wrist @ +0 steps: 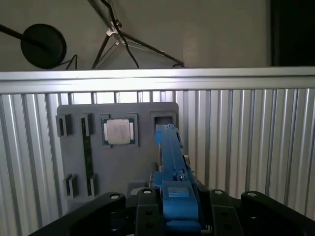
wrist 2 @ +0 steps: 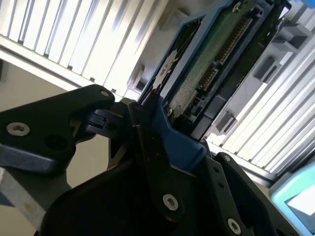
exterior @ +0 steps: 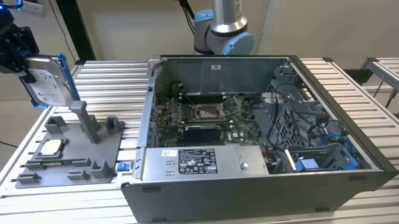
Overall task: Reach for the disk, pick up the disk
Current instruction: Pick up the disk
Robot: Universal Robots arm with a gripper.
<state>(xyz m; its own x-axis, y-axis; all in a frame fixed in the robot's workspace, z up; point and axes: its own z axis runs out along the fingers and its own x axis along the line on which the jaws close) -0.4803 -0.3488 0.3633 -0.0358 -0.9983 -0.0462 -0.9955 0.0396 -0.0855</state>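
The disk (exterior: 46,81), a silver hard drive with a white label and a blue rail frame, hangs on edge in the air above the exterior view's left end of the table. My black gripper (exterior: 18,51) is shut on it from the upper left. In the first wrist view the disk's blue rail (wrist: 173,167) runs out from between my fingers (wrist: 147,211), high above the grey holder. In the second wrist view its green circuit board (wrist 2: 206,64) and blue frame (wrist 2: 172,132) are clamped in the jaws.
A grey fixture plate (exterior: 68,149) with slots, a tall post and a small square silver chip (wrist: 118,132) lies below the disk. The open computer case (exterior: 249,135) fills the table's middle and right. The ribbed metal table (exterior: 112,74) ends at the left.
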